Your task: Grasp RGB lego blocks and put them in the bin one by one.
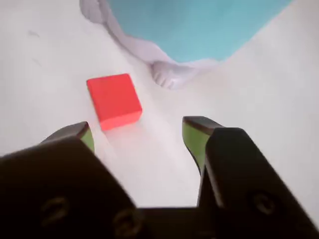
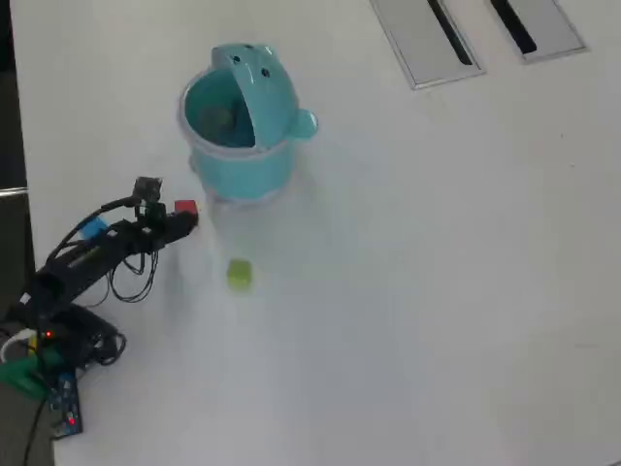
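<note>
Bin stood lid-open toward the table's far edge; red block lay just ahead of the gripper; yellow-green block lay apart.

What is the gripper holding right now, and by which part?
Nothing. The gripper is open and empty; the red block lies on the table just ahead of its tips, untouched.

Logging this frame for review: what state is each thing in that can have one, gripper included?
gripper: open, empty, jaws spread just short of the red block.
red block: flat on the table, not gripped, beside the bin's foot.
yellow-green block: on the table, apart from arm and bin.
bin: upright, lid flipped open; a dim shape inside, too blurred to name.
</note>
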Controlling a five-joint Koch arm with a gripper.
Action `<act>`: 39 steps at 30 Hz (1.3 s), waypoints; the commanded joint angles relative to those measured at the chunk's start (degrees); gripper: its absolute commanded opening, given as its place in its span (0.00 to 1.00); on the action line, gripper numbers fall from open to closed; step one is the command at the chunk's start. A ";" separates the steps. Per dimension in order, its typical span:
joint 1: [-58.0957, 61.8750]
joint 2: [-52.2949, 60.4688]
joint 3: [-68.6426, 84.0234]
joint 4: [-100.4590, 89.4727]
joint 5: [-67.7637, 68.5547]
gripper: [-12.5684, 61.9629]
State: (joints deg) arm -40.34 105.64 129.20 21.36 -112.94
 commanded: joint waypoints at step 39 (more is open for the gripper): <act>-1.14 -24.70 -19.69 -2.37 -0.53 0.60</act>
State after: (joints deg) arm -41.57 80.24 114.87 21.27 -113.73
